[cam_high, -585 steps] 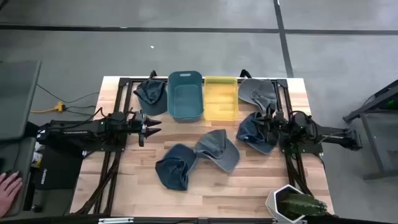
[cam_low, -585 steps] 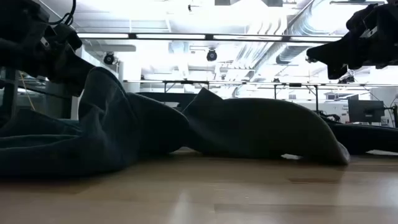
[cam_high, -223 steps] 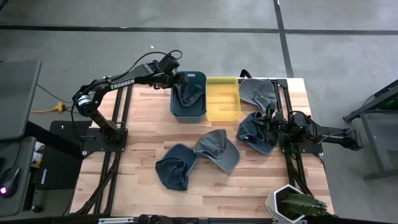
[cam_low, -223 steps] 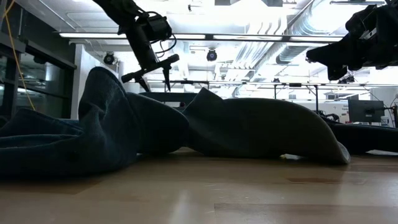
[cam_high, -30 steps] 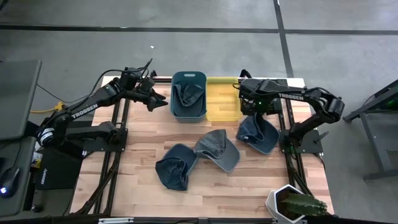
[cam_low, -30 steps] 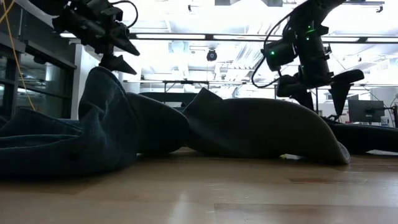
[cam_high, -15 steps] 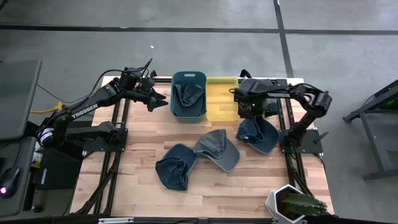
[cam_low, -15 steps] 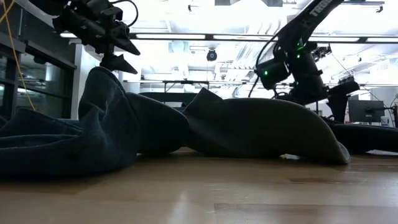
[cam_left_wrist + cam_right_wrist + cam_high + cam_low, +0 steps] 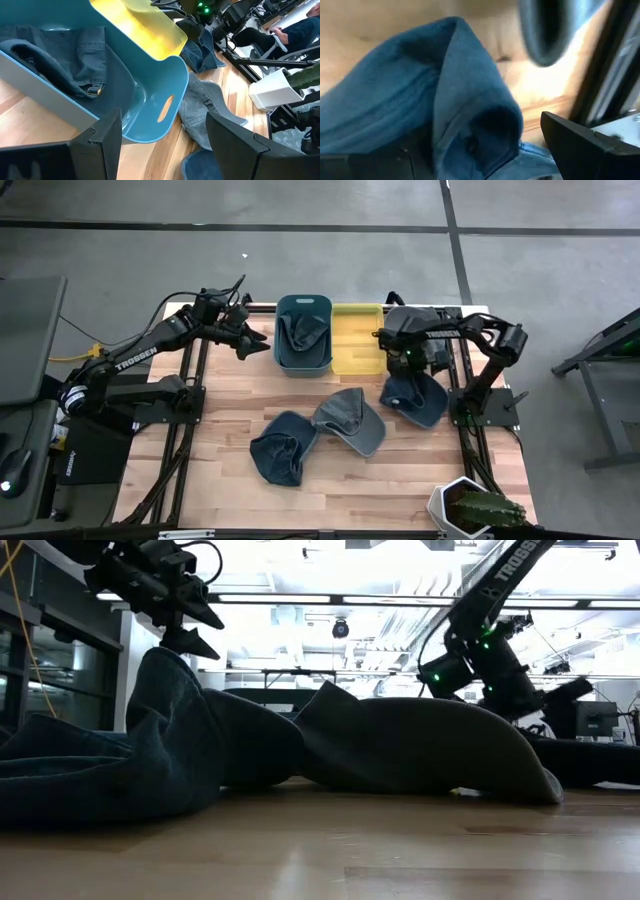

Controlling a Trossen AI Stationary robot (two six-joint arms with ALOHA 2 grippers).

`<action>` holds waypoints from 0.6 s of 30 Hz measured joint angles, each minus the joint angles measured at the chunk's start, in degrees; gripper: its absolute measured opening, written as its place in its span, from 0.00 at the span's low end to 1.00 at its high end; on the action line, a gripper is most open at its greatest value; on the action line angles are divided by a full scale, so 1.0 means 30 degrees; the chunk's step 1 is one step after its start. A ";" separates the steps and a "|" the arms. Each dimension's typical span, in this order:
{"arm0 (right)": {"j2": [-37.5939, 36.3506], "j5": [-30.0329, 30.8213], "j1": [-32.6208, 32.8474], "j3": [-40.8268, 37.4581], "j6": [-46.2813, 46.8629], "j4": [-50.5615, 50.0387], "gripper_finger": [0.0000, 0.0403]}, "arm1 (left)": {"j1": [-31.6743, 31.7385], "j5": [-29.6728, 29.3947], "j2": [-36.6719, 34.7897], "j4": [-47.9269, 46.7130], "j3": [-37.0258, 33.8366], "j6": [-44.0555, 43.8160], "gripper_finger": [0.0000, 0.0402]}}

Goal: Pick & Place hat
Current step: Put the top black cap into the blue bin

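A blue hat (image 9: 418,397) lies on the wooden table at the right, its crown up. My right gripper (image 9: 400,369) is low over the hat's far-left part and open. In the right wrist view a raised fold of the hat (image 9: 470,100) stands between the gripper's (image 9: 495,150) two fingers; I cannot tell whether they touch it. A dark denim hat (image 9: 303,330) lies inside the teal bin (image 9: 322,305). My left gripper (image 9: 255,345) hangs open and empty just left of that bin (image 9: 150,115).
A yellow bin (image 9: 357,340) stands right of the teal one. A grey hat (image 9: 350,420) and a dark blue hat (image 9: 283,448) lie mid-table. Another grey hat (image 9: 420,318) lies at the far right under my right arm. A white pot with a cactus (image 9: 470,510) stands at the near right.
My right gripper has come down and toward the table's near edge, from beside the yellow bin onto the blue hat, and has opened. The dark denim hat has moved from left of the teal bin into it; the other hats have not moved.
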 joint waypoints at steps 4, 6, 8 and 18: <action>-0.0102 -0.1060 0.0195 -0.1187 -0.0011 0.0845 0.76 | 0.0000 -0.0019 0.0000 -0.0007 0.0000 -0.0056 0.58; -0.0104 -0.1276 0.0342 -0.1436 -0.0022 0.0896 0.76 | 0.0000 -0.0019 0.0000 -0.0007 0.0000 -0.0069 0.58; -0.0102 -0.1218 0.0444 -0.1448 -0.0151 0.0930 0.76 | 0.0000 0.0012 0.0000 -0.0007 0.0000 -0.0208 0.58; -0.1011 -0.1343 0.0495 -0.1513 -0.0313 0.1100 0.60 | 0.0000 -0.0149 0.0000 -0.0007 0.0000 -0.0423 0.58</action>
